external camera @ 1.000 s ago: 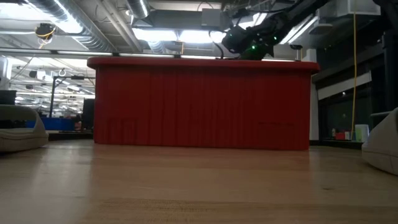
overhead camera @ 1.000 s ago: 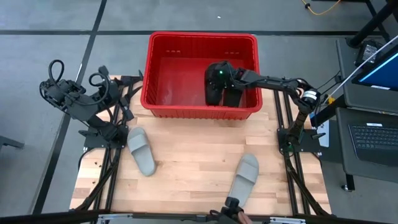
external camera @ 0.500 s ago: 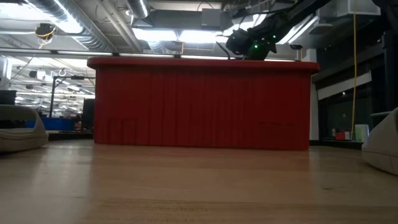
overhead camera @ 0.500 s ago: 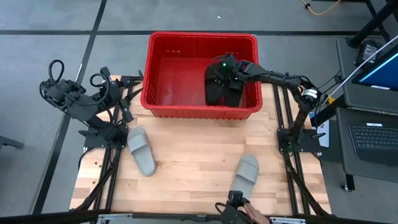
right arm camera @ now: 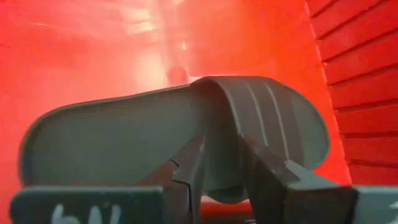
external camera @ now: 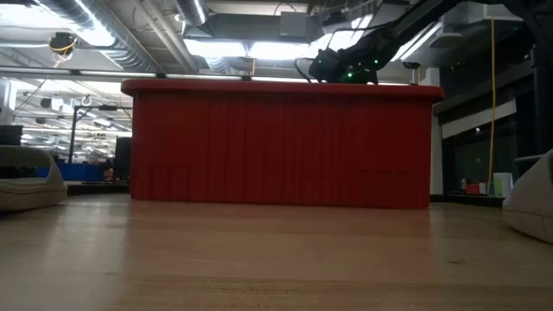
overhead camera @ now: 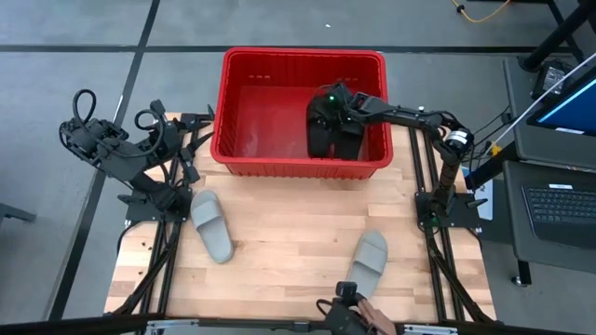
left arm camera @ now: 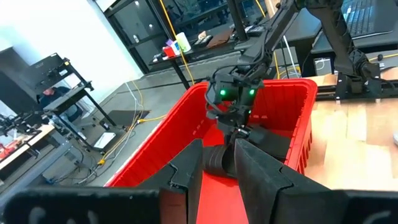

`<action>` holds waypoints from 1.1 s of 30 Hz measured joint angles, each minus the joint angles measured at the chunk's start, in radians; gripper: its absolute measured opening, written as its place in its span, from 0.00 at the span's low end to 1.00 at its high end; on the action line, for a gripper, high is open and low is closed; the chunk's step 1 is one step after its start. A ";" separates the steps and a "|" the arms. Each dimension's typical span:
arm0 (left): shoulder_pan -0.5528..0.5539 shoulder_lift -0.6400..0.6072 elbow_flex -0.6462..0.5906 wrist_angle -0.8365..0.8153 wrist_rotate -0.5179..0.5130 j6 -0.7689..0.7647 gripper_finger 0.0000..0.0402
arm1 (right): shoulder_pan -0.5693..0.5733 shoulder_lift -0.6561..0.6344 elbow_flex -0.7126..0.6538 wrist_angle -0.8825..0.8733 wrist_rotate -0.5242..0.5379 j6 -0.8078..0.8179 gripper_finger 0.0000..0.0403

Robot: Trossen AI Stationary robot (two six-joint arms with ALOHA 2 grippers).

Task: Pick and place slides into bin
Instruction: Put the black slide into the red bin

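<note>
I've got the right gripper (overhead camera: 333,104) hanging slightly parted, holding nothing, above two matte black slide sandals (overhead camera: 333,130) in the big red plastic crate (overhead camera: 298,60), right side. Two light grey foam slides (overhead camera: 212,224) wait near: light, bendy, best grabbed by the strap. Left gripper (left arm camera: 217,163), parked left, is ajar.

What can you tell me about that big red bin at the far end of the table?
The bin is a large rectangular crate of glossy red plastic, with ribbed walls and a thick rim. It sits upright and open-topped at the far edge of the wooden table. Two black slides lie side by side on its floor, towards its right end; the rest of the floor is bare. The right gripper reaches in over the rim above those slides. Two grey slides lie outside it on the table.
</note>
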 joint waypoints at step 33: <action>0.000 0.000 0.000 0.000 0.000 -0.016 0.22 | 0.034 0.066 0.001 0.054 0.152 -0.055 0.36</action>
